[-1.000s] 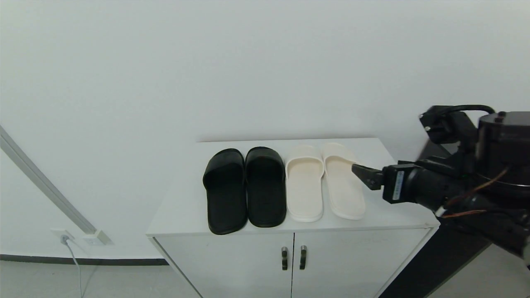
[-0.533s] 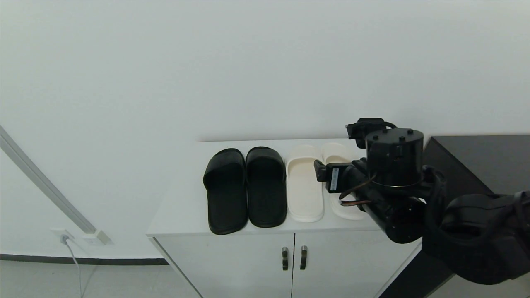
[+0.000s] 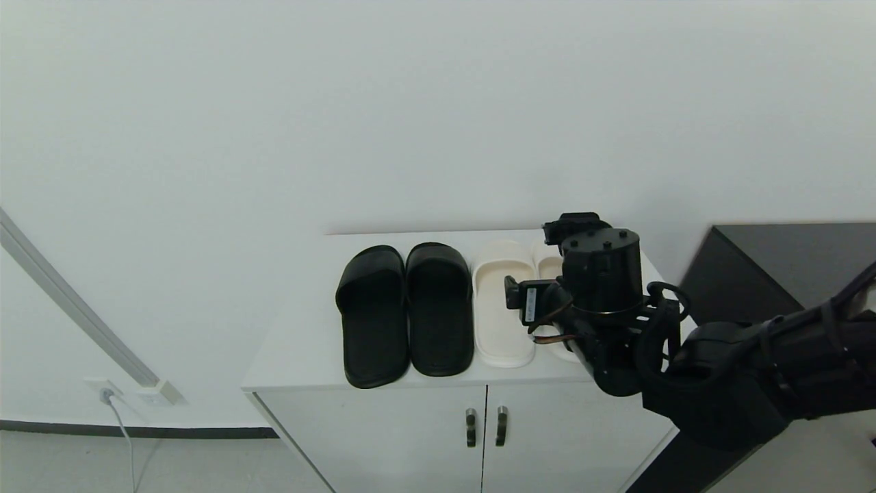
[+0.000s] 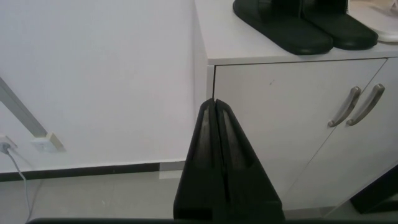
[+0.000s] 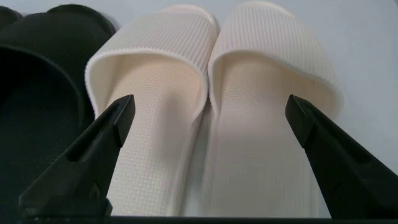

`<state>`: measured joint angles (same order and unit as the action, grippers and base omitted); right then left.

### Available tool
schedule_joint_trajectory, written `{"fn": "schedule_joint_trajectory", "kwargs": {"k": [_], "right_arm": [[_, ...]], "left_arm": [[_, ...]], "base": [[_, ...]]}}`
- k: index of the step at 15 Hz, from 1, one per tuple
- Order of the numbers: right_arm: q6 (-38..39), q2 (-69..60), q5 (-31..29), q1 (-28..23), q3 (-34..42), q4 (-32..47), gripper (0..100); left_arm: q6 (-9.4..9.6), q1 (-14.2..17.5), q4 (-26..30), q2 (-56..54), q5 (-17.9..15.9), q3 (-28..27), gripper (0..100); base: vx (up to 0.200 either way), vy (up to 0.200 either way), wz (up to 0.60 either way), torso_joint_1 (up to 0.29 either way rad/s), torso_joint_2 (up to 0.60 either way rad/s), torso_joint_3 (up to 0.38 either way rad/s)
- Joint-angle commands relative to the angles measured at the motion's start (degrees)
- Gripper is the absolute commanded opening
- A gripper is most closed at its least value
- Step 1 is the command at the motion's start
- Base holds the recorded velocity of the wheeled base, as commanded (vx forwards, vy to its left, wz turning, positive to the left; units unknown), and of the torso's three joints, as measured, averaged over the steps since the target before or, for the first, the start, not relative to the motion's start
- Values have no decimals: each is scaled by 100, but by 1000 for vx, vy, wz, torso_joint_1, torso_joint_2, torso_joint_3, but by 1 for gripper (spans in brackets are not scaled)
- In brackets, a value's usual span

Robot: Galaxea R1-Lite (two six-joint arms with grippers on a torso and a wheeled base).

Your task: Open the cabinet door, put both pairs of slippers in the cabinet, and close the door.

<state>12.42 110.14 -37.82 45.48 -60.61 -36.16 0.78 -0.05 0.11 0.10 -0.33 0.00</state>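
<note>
Cream ribbed rubber slipper pair: lying side by side on the right half of the white two-door cabinet's top, long axes running from the cabinet's front to its back.
Right jaws: hanging spread wide and empty above the cream pair, spanning across those axes, one jaw toward each outer edge.
Left jaws: sitting pressed together, empty, low off the cabinet's front left corner.
Nearer arm: right, by my judgement.
Cabinet doors: standing closed.
</note>
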Motion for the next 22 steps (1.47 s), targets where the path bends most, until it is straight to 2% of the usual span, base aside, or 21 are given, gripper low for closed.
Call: {"fn": "schedule_joint_trajectory", "kwargs": {"k": [1, 7, 14, 15, 22], "right_arm": [[-12, 227, 2, -75, -144, -5, 100], [-73, 737, 55, -303, -829, -5, 100], [-170, 895, 204, -444, -996, -32, 100], [-196, 913, 248, -444, -1005, -76, 0], [-205, 913, 240, -444, -996, -120, 0]], "left_arm": [[1, 5, -2, 8, -2, 0, 0], [-8, 5, -2, 8, -2, 0, 0], [-8, 5, 7, 8, -2, 0, 0], [-8, 5, 7, 8, 7, 0, 0], [-8, 5, -2, 8, -2, 0, 0]], "base": [[0, 0, 0, 0, 0, 0], [0, 0, 0, 0, 0, 0], [0, 0, 0, 0, 0, 0], [0, 0, 0, 0, 0, 0], [0, 0, 0, 0, 0, 0]]}}
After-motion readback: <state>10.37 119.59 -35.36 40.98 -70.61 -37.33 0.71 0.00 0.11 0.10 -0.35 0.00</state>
